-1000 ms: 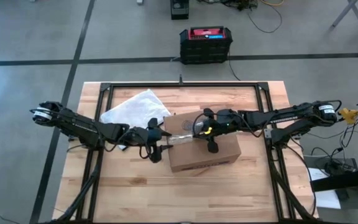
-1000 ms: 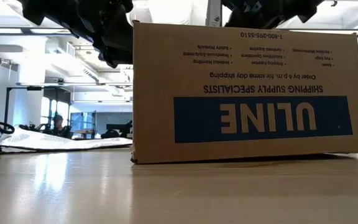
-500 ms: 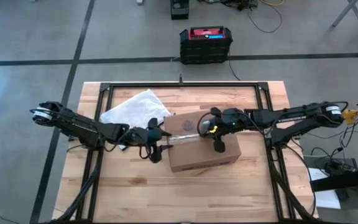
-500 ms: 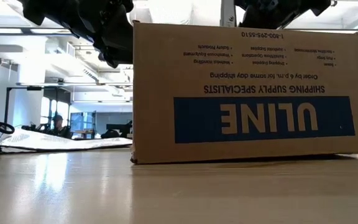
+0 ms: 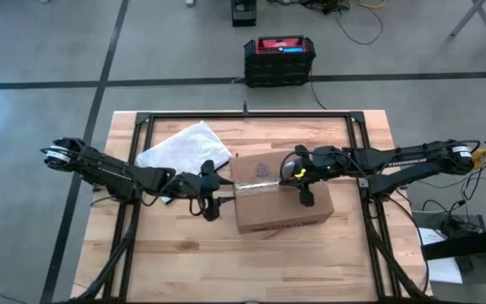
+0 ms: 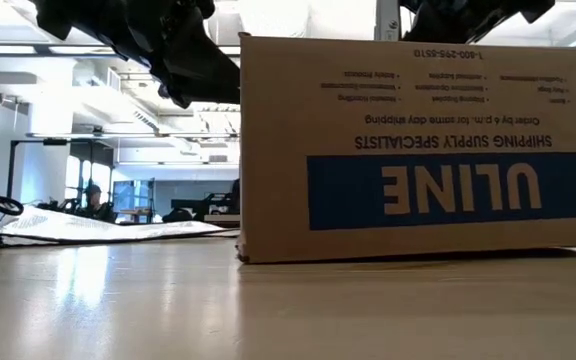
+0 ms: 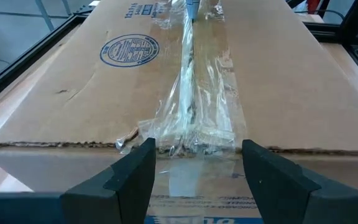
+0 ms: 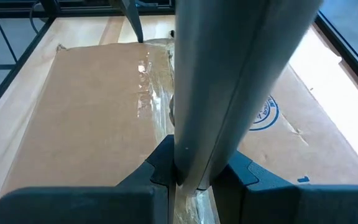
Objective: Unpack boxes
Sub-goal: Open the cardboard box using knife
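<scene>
The brown cardboard box (image 5: 281, 203) stands on the table with its ULINE print (image 6: 458, 190) upside down and torn clear tape (image 7: 194, 118) along its top seam. My right gripper (image 5: 302, 181) is over the box's top and is shut on a grey tool (image 8: 229, 81). My left gripper (image 5: 215, 201) hangs open just off the box's left end. Its fingers (image 7: 135, 177) stand on either side of the tape's end and touch nothing. My right gripper pinches the grey tool's lower part (image 8: 188, 162) between its two fingers, coming from the table's right side and slanting down. The tool's upper part rises steeply past the wrist. A bluish tip (image 7: 192, 7) meets the tape seam on the box's top.
A white plastic bag (image 5: 184, 143) lies on the table at the far left of the box. A black frame (image 5: 247, 116) runs around the work area. A black-and-red case (image 5: 278, 59) stands on the floor beyond the table.
My right gripper has drawn back toward the table's right edge along the tape seam, still shut on the tool. The box has slid a little toward the right edge with it, so its left end now stands farther from my left gripper.
</scene>
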You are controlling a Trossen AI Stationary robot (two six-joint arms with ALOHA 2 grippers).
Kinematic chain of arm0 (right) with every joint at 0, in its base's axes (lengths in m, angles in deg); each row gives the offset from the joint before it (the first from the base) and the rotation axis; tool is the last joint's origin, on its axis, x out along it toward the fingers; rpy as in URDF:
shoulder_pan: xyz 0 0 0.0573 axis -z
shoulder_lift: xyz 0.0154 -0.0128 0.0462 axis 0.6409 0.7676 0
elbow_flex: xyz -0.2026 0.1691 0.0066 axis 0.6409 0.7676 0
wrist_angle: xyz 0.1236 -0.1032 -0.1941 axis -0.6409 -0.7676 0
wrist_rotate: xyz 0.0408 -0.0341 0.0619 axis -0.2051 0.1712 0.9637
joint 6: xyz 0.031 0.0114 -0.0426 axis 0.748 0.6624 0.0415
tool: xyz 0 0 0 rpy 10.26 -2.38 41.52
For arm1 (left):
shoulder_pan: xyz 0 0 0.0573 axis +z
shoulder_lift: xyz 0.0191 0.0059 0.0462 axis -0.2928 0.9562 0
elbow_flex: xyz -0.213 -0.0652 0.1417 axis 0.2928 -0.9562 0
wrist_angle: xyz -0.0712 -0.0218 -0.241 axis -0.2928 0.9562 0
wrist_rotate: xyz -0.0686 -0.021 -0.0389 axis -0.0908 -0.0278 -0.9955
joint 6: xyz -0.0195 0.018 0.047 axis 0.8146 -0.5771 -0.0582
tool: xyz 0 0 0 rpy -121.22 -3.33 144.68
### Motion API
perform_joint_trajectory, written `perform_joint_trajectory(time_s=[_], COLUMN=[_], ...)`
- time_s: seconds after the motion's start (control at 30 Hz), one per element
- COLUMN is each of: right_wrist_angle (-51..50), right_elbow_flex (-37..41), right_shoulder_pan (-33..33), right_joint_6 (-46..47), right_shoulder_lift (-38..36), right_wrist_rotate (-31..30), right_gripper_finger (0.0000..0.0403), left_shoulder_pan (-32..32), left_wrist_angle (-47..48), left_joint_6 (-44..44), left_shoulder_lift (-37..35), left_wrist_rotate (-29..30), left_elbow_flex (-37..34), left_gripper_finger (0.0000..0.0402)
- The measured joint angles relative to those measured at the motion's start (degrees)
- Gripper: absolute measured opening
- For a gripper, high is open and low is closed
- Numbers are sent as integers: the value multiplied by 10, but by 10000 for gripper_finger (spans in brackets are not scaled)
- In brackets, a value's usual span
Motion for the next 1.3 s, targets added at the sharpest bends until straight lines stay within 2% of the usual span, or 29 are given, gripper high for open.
perform_joint_trajectory(time_s=[0.13,0.27,0.37,0.53,0.73,1.3], right_wrist_angle=[25,75,119,147,145,85], right_elbow_flex=[0,0,0,-22,-38,-37], right_shoulder_pan=[-2,-10,-19,-25,-23,-5], right_joint_6=[11,27,24,6,-32,-57], right_shoulder_lift=[25,63,89,112,125,101], right_wrist_rotate=[-1,-15,-24,-21,6,48], right_gripper_finger=[50,50,50,50,50,50], left_shoulder_pan=[-1,2,8,15,15,16], left_wrist_angle=[72,56,34,-42,-50,26], left_joint_6=[-45,-106,-127,-129,-142,-120], left_shoulder_lift=[-37,-63,-42,40,114,105], left_wrist_rotate=[-4,-4,-9,-69,-74,-69], left_elbow_flex=[32,76,89,89,105,108], left_gripper_finger=[219,219,219,219,219,219])
